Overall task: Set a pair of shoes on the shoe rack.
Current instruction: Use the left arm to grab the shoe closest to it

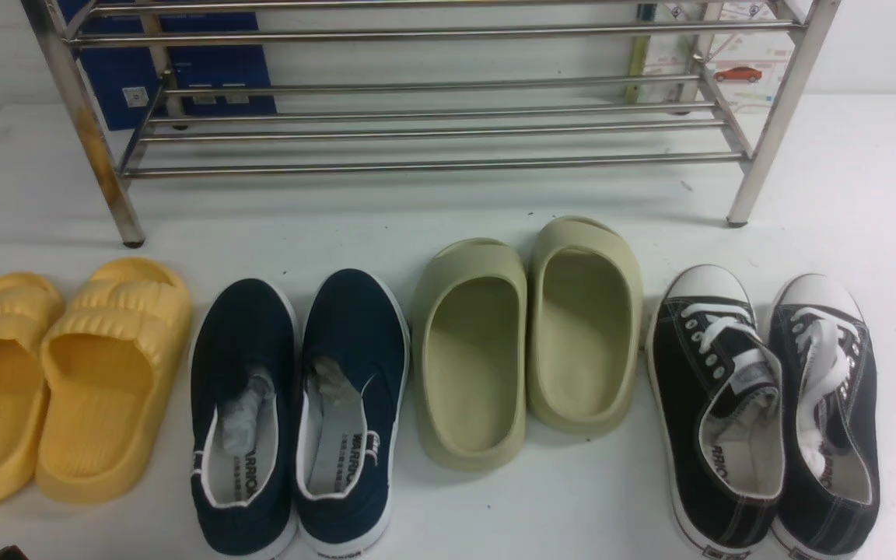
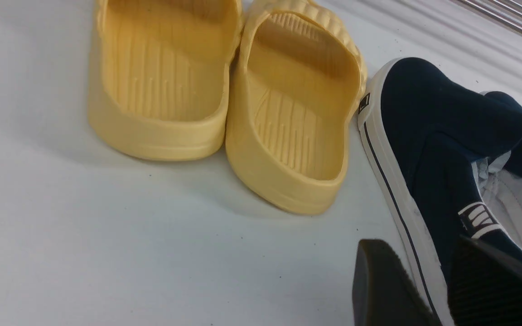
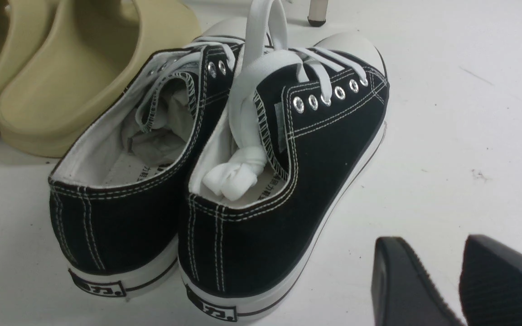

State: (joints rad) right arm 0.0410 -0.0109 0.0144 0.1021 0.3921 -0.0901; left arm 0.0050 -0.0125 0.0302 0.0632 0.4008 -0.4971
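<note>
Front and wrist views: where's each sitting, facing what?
Front: between the arms, looking forward over navy slip-ons to the shoe rack; robot barely visible.
Left wrist: on left arm, facing yellow slides and navy slip-ons; open left gripper shows.
Right wrist: on right arm, facing black sneakers; open right gripper shows.
Front and left wrist share both pairs.

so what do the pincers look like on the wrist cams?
Only the tips show. The left pincer is matte black, with two blunt rounded tips and fine ridges on an inner face. The right pincer looks the same. No cables or markings are visible.
</note>
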